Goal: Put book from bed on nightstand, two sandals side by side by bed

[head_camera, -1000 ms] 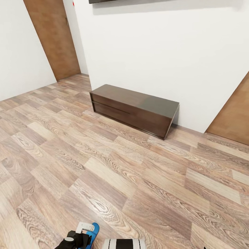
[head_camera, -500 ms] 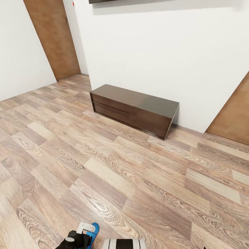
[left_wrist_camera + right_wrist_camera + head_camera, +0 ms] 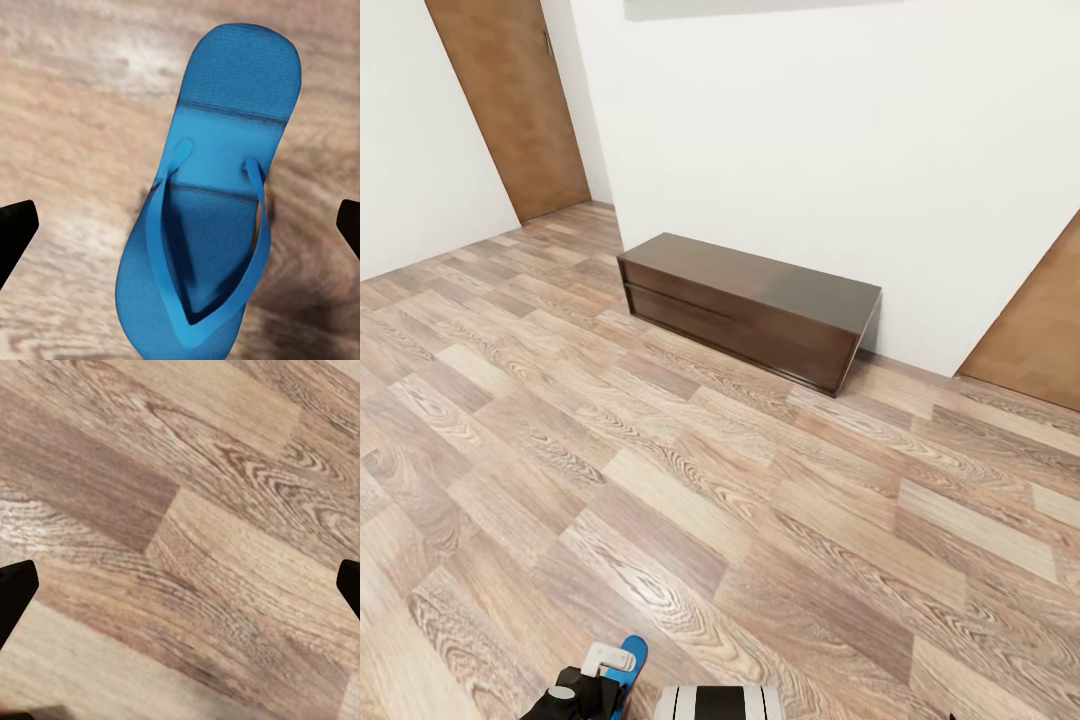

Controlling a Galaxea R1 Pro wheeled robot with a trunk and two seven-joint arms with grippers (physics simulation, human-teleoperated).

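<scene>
Left end effector (image 3: 180, 225), seen through my left wrist camera: its 2 dark fingertips (image 3: 15, 229) stand wide apart at the frame's edges, clear of the sandal (image 3: 206, 195) centred between them on the plank floor (image 3: 67, 135); I read it as open and empty. Right end effector (image 3: 180, 585): likewise spread, fingertips far apart over bare floor, holding nothing.

Location: in the head view the sandal (image 3: 622, 665) lies at the frame's bottom, directly beside my left wrist, well apart from the long low dark bench (image 3: 750, 308) against the white wall (image 3: 810, 150). 2 brown doors (image 3: 515, 100) flank that wall.

Orientation: 1 sandal, sole down, straps up. Its long axis runs roughly crosswise to the line joining my fingertips, slightly tilted; the strap V meets near one end, which I take for the toe, and the broad rounded opposite end for the heel.

Risks, as I judge them: closing across the width may pinch only the thin, flexible sole edge, letting it bend or slip out. Descending too far would press the fingertips into the floor. A tilted grasp would carry the sandal skewed, spoiling side-by-side placement by the bed.
</scene>
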